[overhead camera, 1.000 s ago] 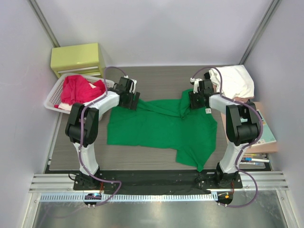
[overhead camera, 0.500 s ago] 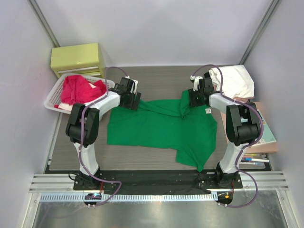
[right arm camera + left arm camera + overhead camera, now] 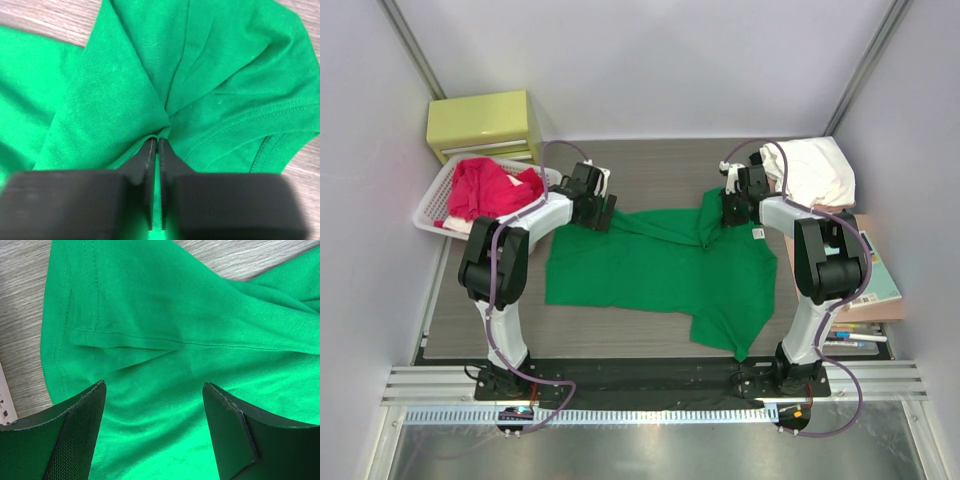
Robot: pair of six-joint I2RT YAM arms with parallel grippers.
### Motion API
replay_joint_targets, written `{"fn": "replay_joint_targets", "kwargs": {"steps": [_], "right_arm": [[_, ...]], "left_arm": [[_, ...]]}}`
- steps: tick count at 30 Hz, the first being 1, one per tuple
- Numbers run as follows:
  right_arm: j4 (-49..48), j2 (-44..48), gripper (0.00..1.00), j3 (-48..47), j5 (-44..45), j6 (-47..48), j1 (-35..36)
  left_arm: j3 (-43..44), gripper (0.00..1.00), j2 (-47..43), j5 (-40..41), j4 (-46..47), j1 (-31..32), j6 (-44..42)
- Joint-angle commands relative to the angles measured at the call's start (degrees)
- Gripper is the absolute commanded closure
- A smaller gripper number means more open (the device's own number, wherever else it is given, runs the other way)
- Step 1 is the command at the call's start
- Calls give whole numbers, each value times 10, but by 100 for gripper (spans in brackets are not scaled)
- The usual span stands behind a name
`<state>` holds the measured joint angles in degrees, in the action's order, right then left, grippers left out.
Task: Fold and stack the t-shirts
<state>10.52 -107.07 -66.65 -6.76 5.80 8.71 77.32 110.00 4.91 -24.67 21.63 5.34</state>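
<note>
The green shirt [image 3: 655,265] lies spread across the middle of the tabletop [image 3: 660,175], mostly flat. Its far edge is rumpled into folds and 1 flap reaches toward the near right corner. A small white label [image 3: 757,232] shows near its right edge.

The right tool [image 3: 155,142] is at the shirt's far right corner. Its 2 fingers are pressed together on a puckered fold of the green cloth. The left tool [image 3: 155,390] hangs over the far left corner with its fingers wide apart. A stitched hem and green cloth lie between them, and more green cloth shows just past that hem.

Bare tabletop runs behind the shirt to the back wall, and a narrower strip lies along its near edge before the arm bases.

To the left, a basket [image 3: 430,212] holds red shirts [image 3: 485,188], with a yellow-green box [image 3: 485,125] behind it. At far right sits a white shirt [image 3: 815,170], and nearer, a book [image 3: 882,285] at the tabletop's right edge.
</note>
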Motion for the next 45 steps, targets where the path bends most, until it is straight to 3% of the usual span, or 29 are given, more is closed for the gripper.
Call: {"fn": "replay_joint_targets", "kwargs": {"steps": [1, 10, 25, 29, 37, 45], "right_arm": [[-17, -4, 99, -16, -12, -5, 0], [-38, 91, 99, 24, 12, 2, 0], [63, 233, 99, 48, 66, 20, -4], [79, 259, 99, 65, 115, 39, -14], [140, 243, 99, 31, 92, 27, -112], [140, 239, 99, 48, 84, 20, -117]], "left_arm": [[4, 21, -15, 3, 12, 2, -8], [-2, 21, -18, 1, 12, 2, -9], [-1, 21, -25, -4, 12, 2, -8], [-2, 21, -31, -8, 11, 2, -6], [-6, 21, -39, -4, 12, 3, -6], [-9, 21, -43, -2, 14, 2, -6]]}}
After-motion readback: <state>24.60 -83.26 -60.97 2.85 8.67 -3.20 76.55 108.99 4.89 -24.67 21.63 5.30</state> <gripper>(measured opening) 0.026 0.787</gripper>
